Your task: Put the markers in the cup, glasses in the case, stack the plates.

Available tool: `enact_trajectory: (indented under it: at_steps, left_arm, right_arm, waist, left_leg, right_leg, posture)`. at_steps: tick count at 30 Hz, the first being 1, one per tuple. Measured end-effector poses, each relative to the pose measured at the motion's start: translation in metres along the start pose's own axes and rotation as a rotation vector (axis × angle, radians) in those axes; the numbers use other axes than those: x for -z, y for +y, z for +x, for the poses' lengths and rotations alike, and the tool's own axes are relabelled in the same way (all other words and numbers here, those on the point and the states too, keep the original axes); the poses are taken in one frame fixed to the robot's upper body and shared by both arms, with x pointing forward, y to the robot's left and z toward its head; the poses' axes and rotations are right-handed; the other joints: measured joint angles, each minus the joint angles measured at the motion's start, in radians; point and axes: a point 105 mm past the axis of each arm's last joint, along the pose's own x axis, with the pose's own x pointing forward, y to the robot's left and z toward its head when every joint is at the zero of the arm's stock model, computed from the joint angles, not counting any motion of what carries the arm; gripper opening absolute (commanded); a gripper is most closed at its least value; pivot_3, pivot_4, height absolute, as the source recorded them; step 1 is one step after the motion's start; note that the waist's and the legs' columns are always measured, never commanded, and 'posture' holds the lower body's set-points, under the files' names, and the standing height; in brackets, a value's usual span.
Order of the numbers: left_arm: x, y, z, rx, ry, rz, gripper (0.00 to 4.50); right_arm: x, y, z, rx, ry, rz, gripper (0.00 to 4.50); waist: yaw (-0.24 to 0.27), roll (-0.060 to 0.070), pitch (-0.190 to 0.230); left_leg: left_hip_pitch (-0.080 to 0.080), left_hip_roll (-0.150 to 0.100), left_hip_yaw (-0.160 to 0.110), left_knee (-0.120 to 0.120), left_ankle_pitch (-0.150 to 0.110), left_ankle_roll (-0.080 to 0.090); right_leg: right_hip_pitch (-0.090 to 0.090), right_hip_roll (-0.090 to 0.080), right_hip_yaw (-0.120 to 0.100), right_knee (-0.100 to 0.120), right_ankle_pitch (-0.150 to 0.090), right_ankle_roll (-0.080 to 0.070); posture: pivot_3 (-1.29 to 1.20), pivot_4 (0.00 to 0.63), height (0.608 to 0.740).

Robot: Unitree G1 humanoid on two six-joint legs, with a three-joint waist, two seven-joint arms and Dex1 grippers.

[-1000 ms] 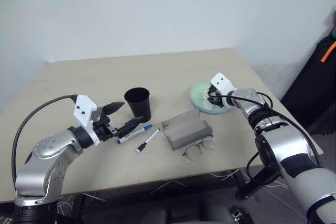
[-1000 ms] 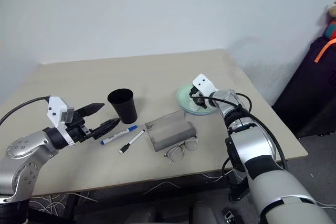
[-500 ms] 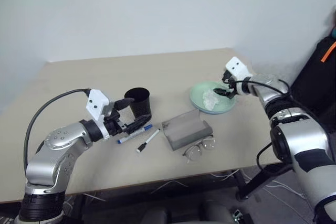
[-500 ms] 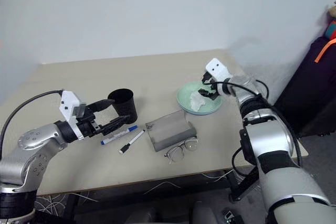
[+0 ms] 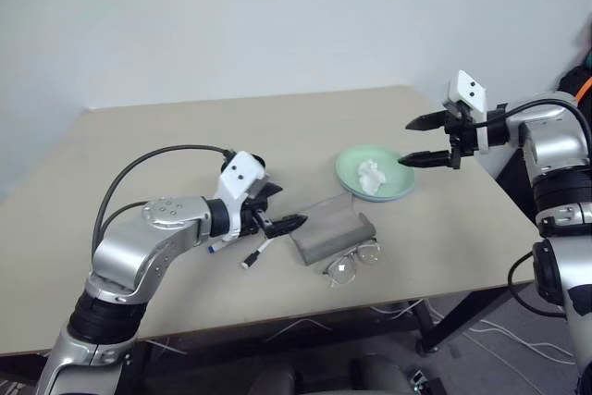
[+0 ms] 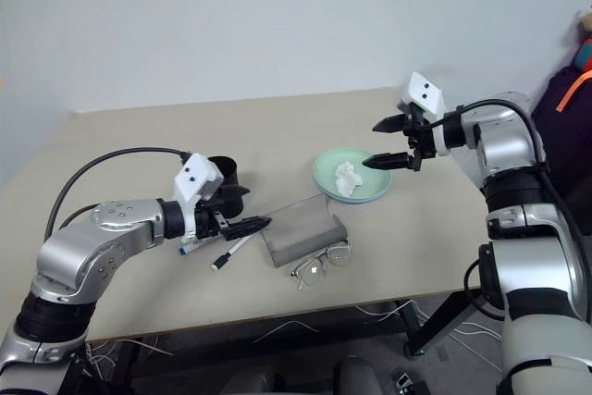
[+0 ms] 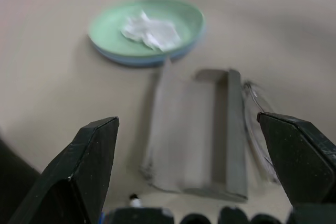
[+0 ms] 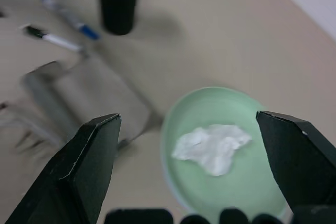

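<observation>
Currently, a crumpled tissue [image 5: 371,174] is seen lying in the green plate [image 5: 396,186], under which the blue plate [image 7: 137,59] is stacked. The case [image 5: 329,228] lies open, with the glasses [image 5: 351,261] just beside it. Both markers [image 8: 58,39] lie on the table [image 5: 166,136] near the cup [image 8: 118,1], partly hidden by the left gripper [image 5: 277,208]. Left and right gripper [image 5: 422,141] are spread wide, nothing held.
</observation>
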Motion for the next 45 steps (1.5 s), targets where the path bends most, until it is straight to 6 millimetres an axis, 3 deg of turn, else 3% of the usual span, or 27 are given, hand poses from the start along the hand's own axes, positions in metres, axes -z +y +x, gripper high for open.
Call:
enact_trajectory:
  at_steps: [4, 11, 35, 37, 40, 45]
  left_arm:
    - [-0.012, -0.011, 0.018, 0.029, 0.056, 0.023, 4.50]
    - [-0.012, -0.049, 0.050, 0.161, 0.161, 0.024, 4.50]
    - [-0.006, -0.052, 0.055, 0.167, 0.214, 0.005, 4.50]
    - [-0.008, -0.059, 0.068, 0.205, 0.245, 0.018, 4.50]
    - [0.004, -0.074, 0.089, 0.269, 0.322, 0.019, 4.50]
    - [0.010, -0.072, 0.091, 0.275, 0.347, 0.012, 4.50]
  right_arm:
    - [-0.003, 0.003, 0.001, -0.006, 0.000, -0.009, 4.45]
    - [-0.005, 0.008, 0.004, -0.013, 0.002, -0.013, 4.45]
    - [-0.003, 0.009, 0.004, -0.001, 0.011, 0.002, 4.45]
    - [0.006, 0.014, -0.003, 0.018, 0.022, 0.012, 4.45]
    - [0.015, 0.028, 0.002, 0.001, 0.016, 0.034, 4.45]
    - [0.017, 0.027, -0.006, 0.033, 0.026, 0.053, 4.45]
  waist:
    - [-0.001, 0.000, 0.000]
    - [0.001, -0.001, 0.000]
    - [0.000, -0.001, 0.000]
    - [0.011, -0.002, 0.000]
    - [0.010, -0.001, 0.000]
    - [0.000, 0.000, 0.000]
  left_leg:
    - [0.001, 0.000, 0.000, 0.000, 0.000, 0.000]
    - [0.000, -0.001, 0.000, 0.000, 0.000, 0.000]
    - [0.000, -0.001, -0.001, 0.001, 0.000, 0.001]
    - [-0.001, -0.002, -0.006, 0.003, 0.000, 0.001]
    - [-0.004, -0.005, -0.008, 0.004, 0.000, 0.002]
    - [-0.003, -0.004, -0.006, 0.002, 0.000, 0.002]
  right_leg:
    - [0.000, 0.000, 0.000, 0.000, 0.000, 0.000]
    - [0.000, 0.000, 0.002, 0.000, 0.000, 0.000]
    - [0.000, 0.011, 0.017, 0.000, -0.001, 0.001]
    - [0.004, 0.013, 0.017, -0.001, -0.002, 0.003]
    - [0.004, 0.014, 0.021, -0.001, -0.004, 0.006]
    - [0.002, 0.015, 0.024, 0.000, -0.004, 0.005]
  posture:
    - [0.00, 0.000, 0.727]
    - [0.00, 0.000, 0.727]
    - [0.00, 0.000, 0.727]
    - [0.00, 0.000, 0.727]
    - [0.00, 0.000, 0.727]
    - [0.00, 0.000, 0.727]
